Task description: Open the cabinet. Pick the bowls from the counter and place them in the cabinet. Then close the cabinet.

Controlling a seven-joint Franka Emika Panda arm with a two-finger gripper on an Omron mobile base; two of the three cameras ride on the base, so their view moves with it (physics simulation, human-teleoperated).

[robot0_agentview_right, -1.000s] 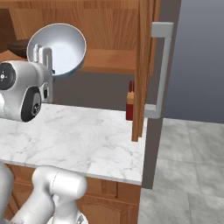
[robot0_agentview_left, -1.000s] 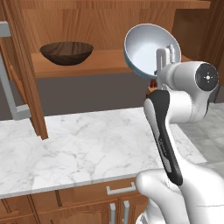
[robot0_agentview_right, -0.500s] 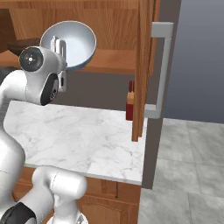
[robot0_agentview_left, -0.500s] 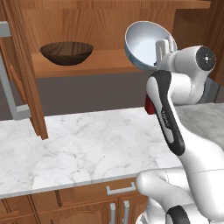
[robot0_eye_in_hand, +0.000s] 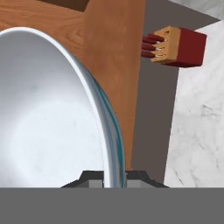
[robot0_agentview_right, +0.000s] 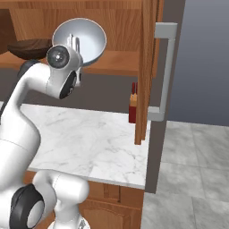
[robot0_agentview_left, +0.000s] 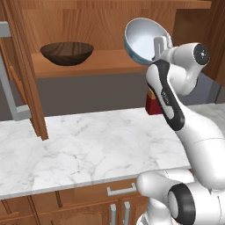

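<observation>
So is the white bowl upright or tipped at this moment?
Tipped. The white bowl is held by its rim in the hand, its opening turned sideways so its pale inside shows, above the cabinet shelf's front edge.

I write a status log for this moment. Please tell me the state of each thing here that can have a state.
cabinet: both doors open
white bowl: tilted, held up by its rim at the shelf
tool: shut on the white bowl
wooden bowl: upright on the cabinet shelf
counter: no bowls on it
</observation>
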